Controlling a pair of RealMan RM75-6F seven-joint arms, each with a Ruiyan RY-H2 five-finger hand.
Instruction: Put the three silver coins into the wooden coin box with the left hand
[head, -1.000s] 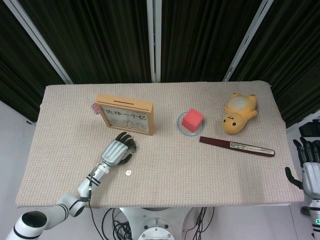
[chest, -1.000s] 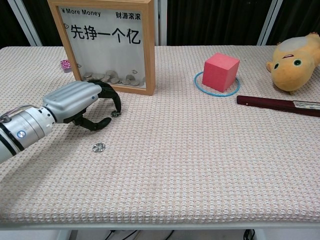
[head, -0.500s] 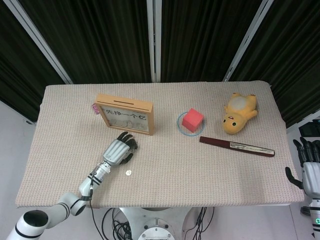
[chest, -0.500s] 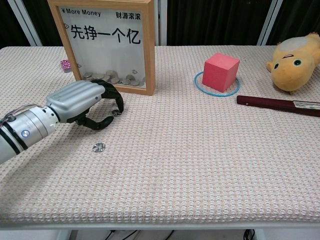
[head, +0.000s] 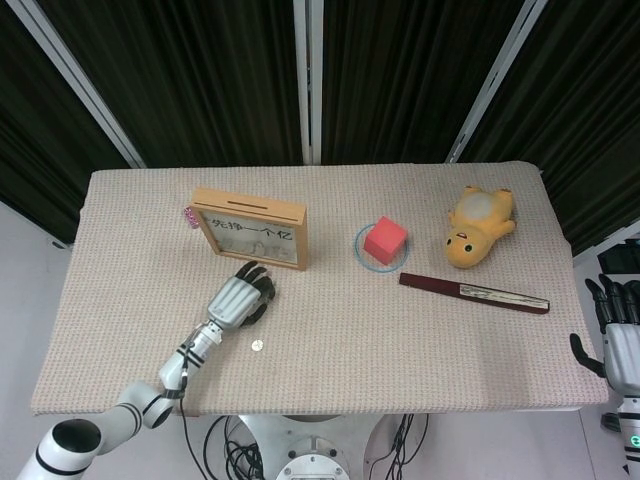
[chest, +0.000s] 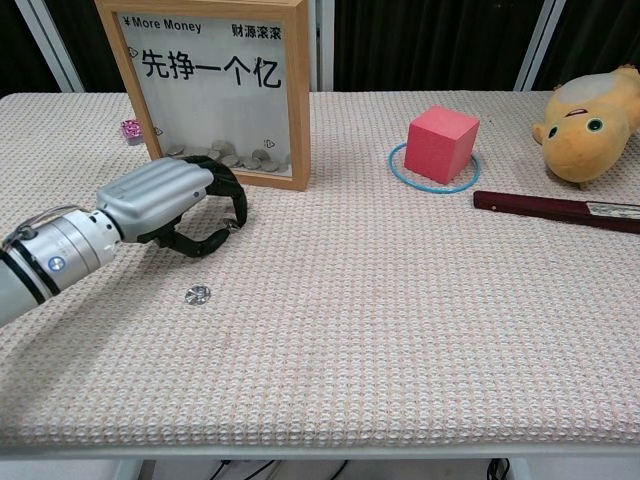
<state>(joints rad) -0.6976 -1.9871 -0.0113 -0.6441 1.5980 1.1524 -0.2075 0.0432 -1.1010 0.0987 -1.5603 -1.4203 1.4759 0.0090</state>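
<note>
The wooden coin box (head: 250, 228) (chest: 215, 90) stands upright at the back left, with several coins behind its glass front. My left hand (head: 240, 297) (chest: 170, 200) rests palm down just in front of it. Its curled fingers and thumb pinch a silver coin (chest: 232, 226) that still touches the cloth. A second silver coin (head: 257, 346) (chest: 198, 294) lies loose nearer the front edge, right of the forearm. No third loose coin shows. My right hand (head: 620, 325) hangs off the table's right edge, fingers apart and empty.
A red cube (head: 385, 240) (chest: 441, 143) sits inside a blue ring (chest: 400, 172) at mid table. A yellow plush toy (head: 478, 226) (chest: 590, 110) and a dark red stick (head: 470, 292) (chest: 555, 210) lie to the right. A small pink object (chest: 130, 131) sits left of the box.
The left hand has slid slightly forward and right, and its thumb has closed in towards the fingers around the coin near the box. The loose coin and the right hand have not moved.
</note>
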